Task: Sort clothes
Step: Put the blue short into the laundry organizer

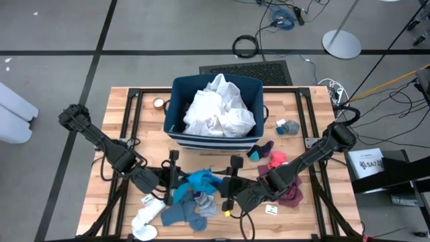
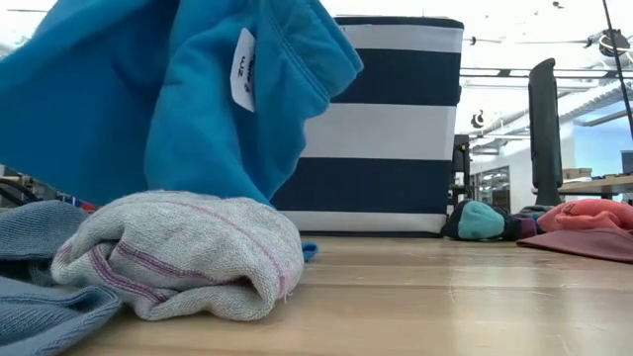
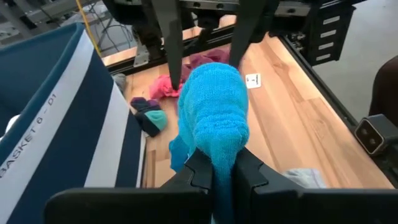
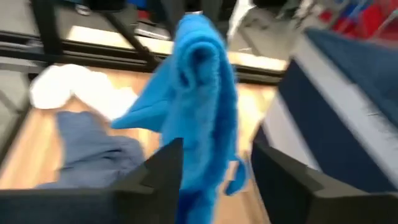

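The teal-blue garment [image 1: 200, 180] hung off the table near its front edge, just in front of the navy striped bin [image 1: 176, 107], bunched into a soft rope between the two arms. The left gripper [image 3: 214, 169] was clamped tight on one end of it, the cloth pinched between the two dark fingers and bulging out beyond them. The right gripper [image 4: 214, 163] faced it from the other side with its fingers spread apart, the blue fabric draped down between them but not pinched.

By the look of it, this piece was light, limp and fully floppy: it would sag and swing, and a thin fold could slip free, so a thick bunched ridge or a hem looked like the safest place to take hold.

Below it lay a grey sock [image 2: 188, 252] with faint pink stripes, folded over on the wood, with grey-blue pieces [image 1: 181, 212] beside it and a white piece [image 1: 144, 218] near the front left. White garments [image 1: 218, 111] already filled the bin. Off to the right sat a red-pink sock [image 1: 277, 159], a maroon piece [image 1: 290, 191], and a small dark-and-teal sock [image 1: 259, 150], all apart from the lifted cloth.
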Controlling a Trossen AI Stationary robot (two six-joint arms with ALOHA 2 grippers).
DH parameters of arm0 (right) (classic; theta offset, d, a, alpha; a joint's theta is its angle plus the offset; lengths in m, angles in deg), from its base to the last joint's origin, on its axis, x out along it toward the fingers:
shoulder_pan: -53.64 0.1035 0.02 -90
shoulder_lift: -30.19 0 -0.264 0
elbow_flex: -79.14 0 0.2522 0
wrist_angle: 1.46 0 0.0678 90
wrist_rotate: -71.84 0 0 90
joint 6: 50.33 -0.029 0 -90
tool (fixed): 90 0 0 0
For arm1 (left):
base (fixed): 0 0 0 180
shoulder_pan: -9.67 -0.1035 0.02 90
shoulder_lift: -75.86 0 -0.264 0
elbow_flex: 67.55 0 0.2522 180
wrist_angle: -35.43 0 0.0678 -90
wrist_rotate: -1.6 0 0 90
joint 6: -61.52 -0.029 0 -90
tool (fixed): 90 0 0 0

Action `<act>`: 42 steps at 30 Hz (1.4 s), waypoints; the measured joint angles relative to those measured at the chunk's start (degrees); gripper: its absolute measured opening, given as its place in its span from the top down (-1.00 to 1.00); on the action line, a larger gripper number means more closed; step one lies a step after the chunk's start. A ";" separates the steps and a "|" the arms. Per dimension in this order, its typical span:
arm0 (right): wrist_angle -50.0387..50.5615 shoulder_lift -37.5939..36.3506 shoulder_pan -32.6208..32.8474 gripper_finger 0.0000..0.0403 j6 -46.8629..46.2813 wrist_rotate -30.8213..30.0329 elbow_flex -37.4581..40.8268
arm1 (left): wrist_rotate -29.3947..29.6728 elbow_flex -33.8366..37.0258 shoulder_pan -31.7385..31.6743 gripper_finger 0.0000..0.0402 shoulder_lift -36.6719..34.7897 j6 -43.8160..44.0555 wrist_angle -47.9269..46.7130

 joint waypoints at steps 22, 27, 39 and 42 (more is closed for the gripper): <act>-8.12 4.74 -6.70 -0.17 2.19 18.17 -0.03 | -8.10 0.00 -0.17 0.88 0.04 -0.36 1.39; -8.10 4.74 -6.68 0.64 2.58 17.97 -0.02 | -7.86 0.00 -0.17 0.76 0.09 -0.04 0.63; 0.22 2.84 -6.66 0.97 -1.09 17.57 -0.02 | 0.61 0.00 -0.02 0.11 1.09 2.32 -6.29; 3.65 1.33 -6.53 0.98 -3.05 16.63 -0.02 | 2.42 0.00 -0.02 0.02 1.09 3.86 -9.89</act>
